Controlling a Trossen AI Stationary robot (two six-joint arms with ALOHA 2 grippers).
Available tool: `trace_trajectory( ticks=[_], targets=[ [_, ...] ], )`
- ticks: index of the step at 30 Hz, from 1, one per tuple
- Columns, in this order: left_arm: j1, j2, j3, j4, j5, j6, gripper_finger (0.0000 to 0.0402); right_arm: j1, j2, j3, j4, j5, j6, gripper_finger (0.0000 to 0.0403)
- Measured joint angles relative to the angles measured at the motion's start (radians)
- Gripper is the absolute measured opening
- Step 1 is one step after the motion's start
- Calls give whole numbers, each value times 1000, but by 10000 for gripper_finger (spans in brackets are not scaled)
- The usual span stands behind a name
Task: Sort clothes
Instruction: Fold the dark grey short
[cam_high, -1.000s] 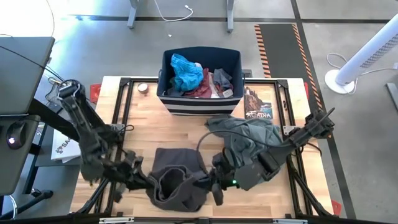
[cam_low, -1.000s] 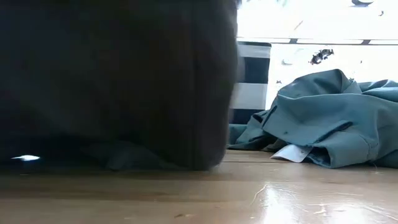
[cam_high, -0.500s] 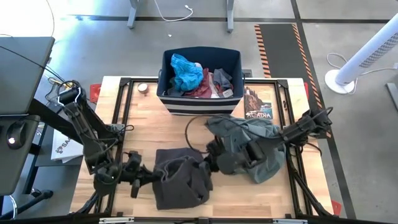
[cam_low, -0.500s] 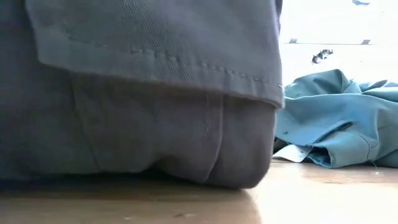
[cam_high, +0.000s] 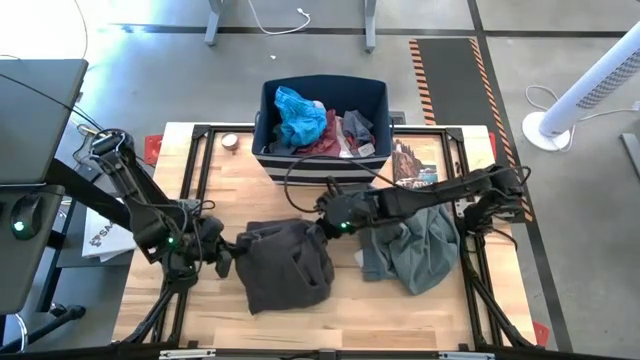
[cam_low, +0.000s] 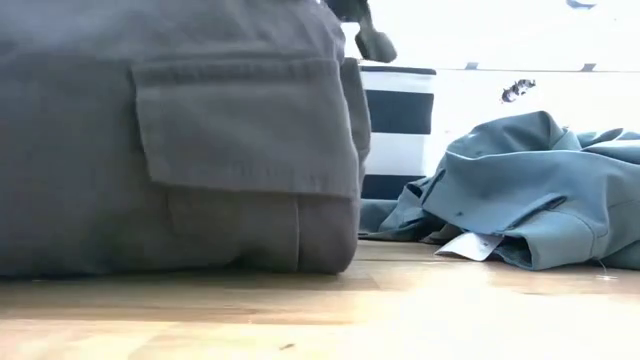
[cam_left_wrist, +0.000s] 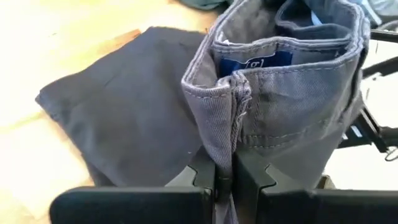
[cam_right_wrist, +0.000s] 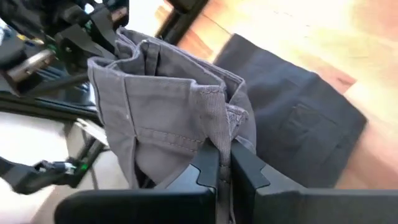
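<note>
The dark grey-brown trousers (cam_high: 285, 265) lie folded in the middle of the table. My left gripper (cam_high: 232, 250) is shut on their left end and my right gripper (cam_high: 322, 228) is shut on their right end, both by the waistband. The grey-green shirt (cam_high: 415, 245) lies crumpled on the table at the right. The navy striped bin (cam_high: 320, 125) at the far edge holds bright blue, maroon and grey pieces. My left gripper pinches the trousers' waistband at a seam (cam_left_wrist: 225, 134) between its two fingers, several layers, coming slanted down from the table's left. The waistband stands raised; the rest lies on the table. My right gripper pinches the waistband's edge (cam_right_wrist: 221, 127) between its two fingers, coming from the table's right. The held part is raised and the legs lie on the table.
A small round thing (cam_high: 230, 141) lies at the far left by the bin. A printed card or booklet (cam_high: 412, 165) lies at the far right. Bare wood shows near the front edge (cam_high: 400, 320). A black frame (cam_high: 190, 180) runs around the table.
Both grippers have gone toward the table's far edge, carrying the trousers' waistband with them. The right one has barely gone sideways. The trousers have been folded over and drawn farther back on the table. The shirt has stayed in place.
</note>
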Motion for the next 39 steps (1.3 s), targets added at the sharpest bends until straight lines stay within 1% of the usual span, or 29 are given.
trace_trajectory(
  ticks=[2, 5, 9, 11, 14, 16, 21, 26, 29, 31, 34, 37, 39],
  targets=[
    [18, -16, -47, 38, 17, -7, 17, -24, 25, 0, 1, -43, -15, 5],
    [43, -37, -121, 98, 11, -21, 17, -51, 72, 0, 4, -88, -36, 5],
    [89, -48, -218, 142, 4, -109, 17, -80, 135, 0, 5, -89, -37, 5],
    [109, -47, -262, 188, 30, -150, 17, -92, 175, 0, 5, -88, -29, 5],
    [143, -45, -317, 269, 84, -162, 17, -104, 234, 0, 7, -76, 10, 5],
    [165, -45, -335, 286, 116, -175, 26, -110, 268, 0, 15, -67, 40, 5],
    [217, -45, -341, 258, 148, -172, 45, -112, 325, 0, 24, -41, 108, 5],
    [230, -45, -340, 299, 167, -97, 53, -112, 328, 0, 24, -36, 121, 22],
    [221, -45, -316, 298, 171, -46, 69, -113, 326, 0, 26, -36, 120, 26],
    [221, -45, -291, 285, 183, -18, 89, -115, 325, 0, 29, -42, 119, 24],
    [221, -45, -254, 211, 204, -13, 127, -116, 325, 0, 30, -42, 102, 18],
    [221, -45, -223, 87, 229, -62, 167, -116, 325, 0, 32, -40, 101, 17],
    [221, -45, -209, 12, 264, -101, 190, -118, 325, 0, 32, -40, 101, 17]
  ],
)
